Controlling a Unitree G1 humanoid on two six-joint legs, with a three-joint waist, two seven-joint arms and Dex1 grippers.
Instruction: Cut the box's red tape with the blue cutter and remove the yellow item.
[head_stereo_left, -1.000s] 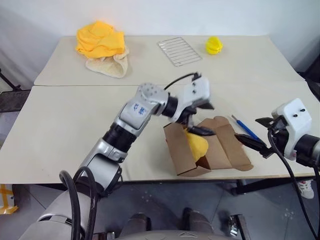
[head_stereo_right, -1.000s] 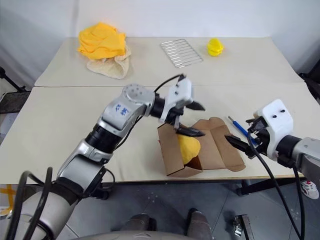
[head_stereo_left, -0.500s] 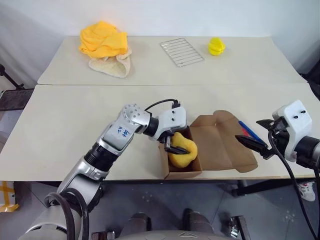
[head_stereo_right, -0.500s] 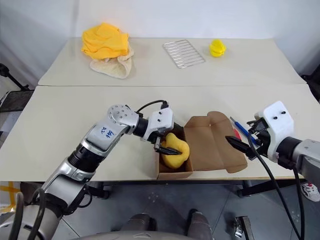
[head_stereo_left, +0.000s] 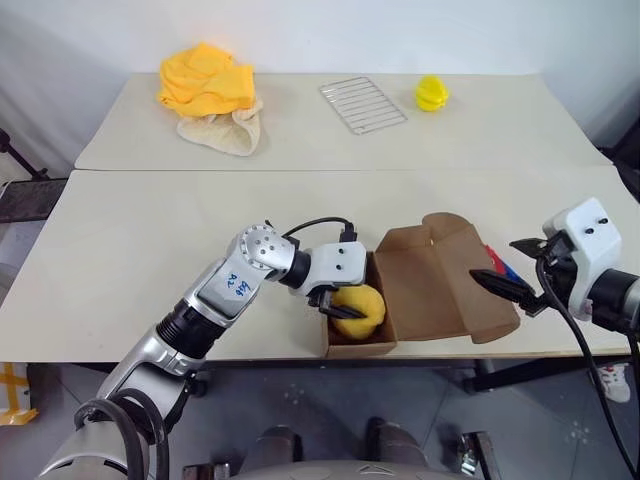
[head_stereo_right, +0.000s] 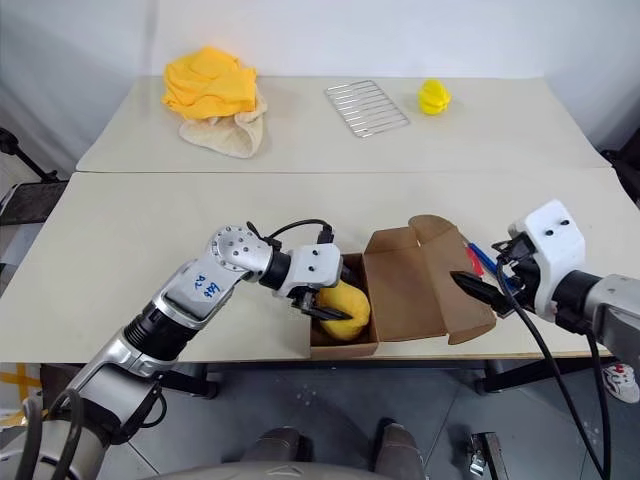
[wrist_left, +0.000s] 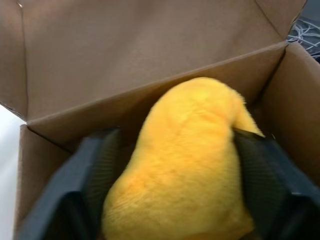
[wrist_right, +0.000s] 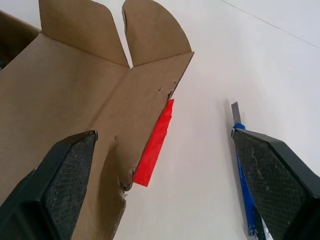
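Near the front edge of the counter (head_stereo_left: 150, 240) sits the box (head_stereo_left: 420, 290), its lid thrown open toward the robot's right and its flaps spread flat. Inside the open carton lies the yellow item (head_stereo_left: 358, 310), a soft rounded lump. The left claw (head_stereo_left: 335, 305) reaches down into the box, and its two black fingers (wrist_left: 100, 170) sit one on each side of the lump, still closing, so it is not yet gripping the yellow item. The red tape (wrist_right: 155, 145) hangs from the edge of the open lid, on the side away from the left arm. Just beyond it, on the bare counter, lies the blue cutter (wrist_right: 242, 175), its short metal blade pointing away from the robot. The right claw (head_stereo_left: 505, 288) hovers just above the lid's outer edge with its fingers spread wide and nothing between them.
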